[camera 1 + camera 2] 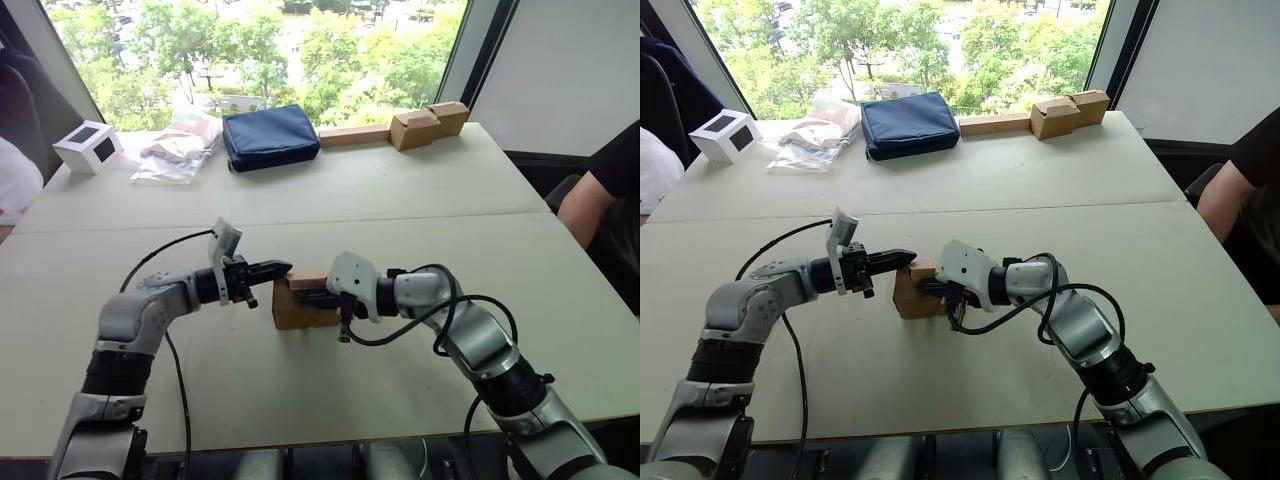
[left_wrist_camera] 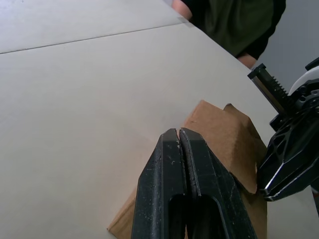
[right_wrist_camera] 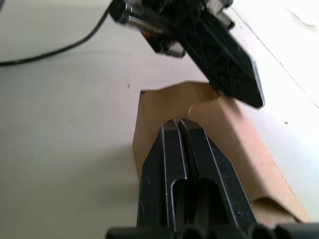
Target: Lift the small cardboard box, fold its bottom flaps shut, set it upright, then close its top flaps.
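Risk of sliding for small cardboard box (image 1: 298,305), resting near front middle of table (image 1: 420,190), top flaps (image 2: 219,134) partly raised with an uneven seam. Left gripper (image 1: 280,267) with fingers pressed together on nothing, tip above box's top left edge; right gripper (image 1: 930,287) also closed and empty, lying over top from other side. Pushing down with closed fingers only, with no grasp, could crush one flap inward or shove box sideways instead of closing it

Open table (image 1: 300,400) around the box (image 1: 298,310) — both pincers crowd its top.
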